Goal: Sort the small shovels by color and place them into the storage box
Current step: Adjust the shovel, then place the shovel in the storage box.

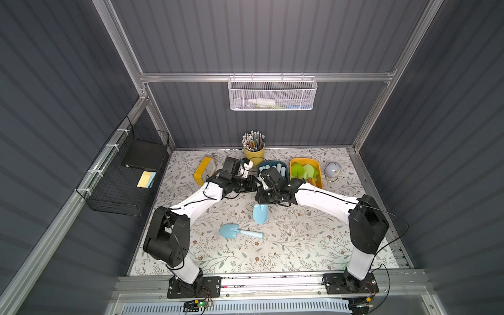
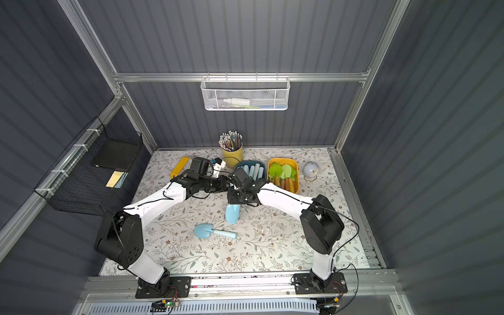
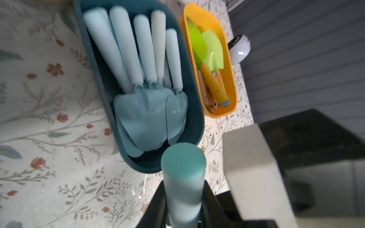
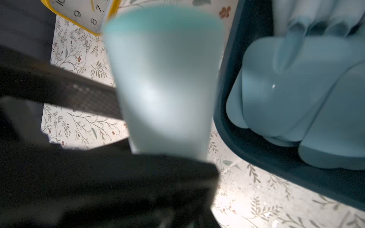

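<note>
**Shovel [image 1: 261, 214] clamped near the blue box [image 3: 197, 110]**

The right gripper [image 1: 264, 197] is closed on the shovel's handle, near the blue box. The left gripper [image 3: 183, 211] grips the handle too. A second shovel [image 1: 236, 231] lies on the table [image 1: 300, 245].

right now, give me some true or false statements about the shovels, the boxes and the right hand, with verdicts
1. The dark blue oval plastic box holds only stacked pale blue shovels. True.
2. The yellow oval plastic box is empty. False: it holds lime-green-bladed shovels with wooden handles.
3. One loose pale blue plastic shovel lies on the floral table cover. True.
4. The right hand is open and holds nothing. False: it is shut on the handle of a held pale blue shovel.
5. The yellow cup of pencils lies tipped over. False: it stands upright behind the boxes.
</note>
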Available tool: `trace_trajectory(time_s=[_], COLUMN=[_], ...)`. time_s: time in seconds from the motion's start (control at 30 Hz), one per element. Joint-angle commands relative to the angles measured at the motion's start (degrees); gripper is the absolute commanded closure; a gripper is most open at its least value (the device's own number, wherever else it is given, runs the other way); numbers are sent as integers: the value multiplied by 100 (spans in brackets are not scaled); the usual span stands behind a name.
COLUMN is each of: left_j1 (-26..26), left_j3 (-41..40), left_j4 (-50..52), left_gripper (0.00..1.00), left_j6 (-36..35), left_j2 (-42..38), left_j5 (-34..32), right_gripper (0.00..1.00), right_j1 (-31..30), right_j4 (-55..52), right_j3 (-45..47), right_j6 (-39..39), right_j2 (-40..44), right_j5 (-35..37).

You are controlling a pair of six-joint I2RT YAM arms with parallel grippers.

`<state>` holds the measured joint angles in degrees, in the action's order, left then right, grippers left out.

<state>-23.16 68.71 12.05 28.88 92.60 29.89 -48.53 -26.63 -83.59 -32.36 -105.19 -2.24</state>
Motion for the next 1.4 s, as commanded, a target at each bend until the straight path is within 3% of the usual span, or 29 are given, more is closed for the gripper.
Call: trace_trajectory(time_s=[0.0, 0.33, 0.6, 0.97, 1.37], left_j1=[271, 295, 294, 294, 294], left_j3=[371, 381, 381, 507, 568], left_j4=[-85, -291, -208, -36, 10], left_gripper=[50, 43, 43, 43, 42], left_j6=[74, 293, 293, 241, 214], left_j2=[-377, -277, -303, -218, -59], left_j5=[-967, -1154, -1189, -1380, -1389], right_gripper=[100, 100, 100, 99, 95], right_j1=[247, 449, 528, 637, 644], right_j4=[-1768, -3732, -4588, -4377, -4218], right_j3=[-726, -3301, -4326, -4643, -4941], right_j6=[-77, 133, 39, 212, 403], right_j2=[-286, -1919, -2835, -3266, -3755], right_j5=[1749, 3764, 4842, 5332, 5257])
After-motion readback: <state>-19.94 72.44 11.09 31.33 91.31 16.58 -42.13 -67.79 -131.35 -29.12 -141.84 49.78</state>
